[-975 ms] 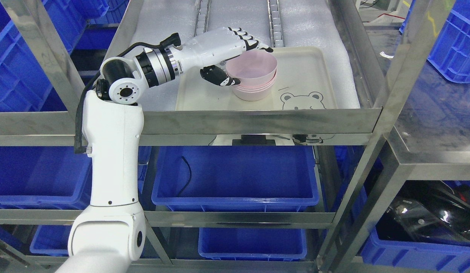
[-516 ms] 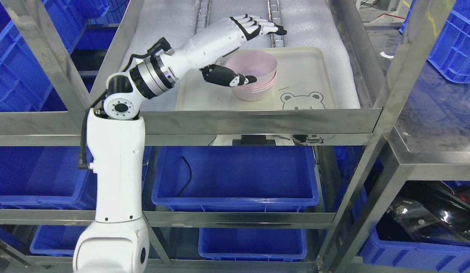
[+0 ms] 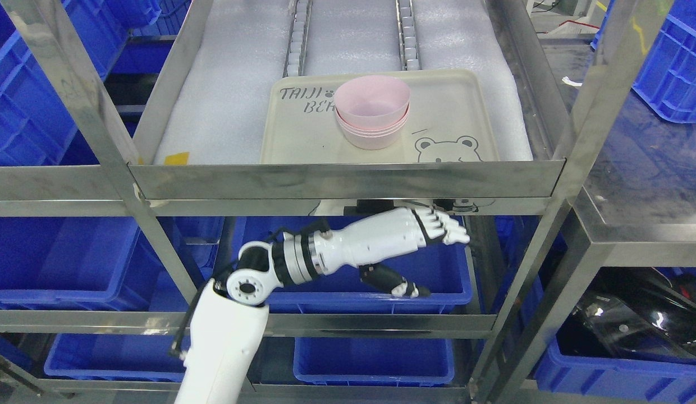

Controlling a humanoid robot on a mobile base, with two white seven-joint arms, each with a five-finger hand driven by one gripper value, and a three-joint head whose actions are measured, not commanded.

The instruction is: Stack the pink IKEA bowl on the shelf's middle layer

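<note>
Pink bowls (image 3: 372,112) sit nested in one stack on the cream tray (image 3: 454,106), which rests on the foam-lined shelf (image 3: 230,101), so the stacking looks done. Below that shelf, the left hand (image 3: 424,255) hangs empty before a blue bin (image 3: 348,286), with its fingers (image 3: 446,230) spread apart.

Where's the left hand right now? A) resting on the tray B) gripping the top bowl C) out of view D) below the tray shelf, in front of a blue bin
D: the left hand is open below the shelf, in front of the blue bin, apart from the bowls.
</note>
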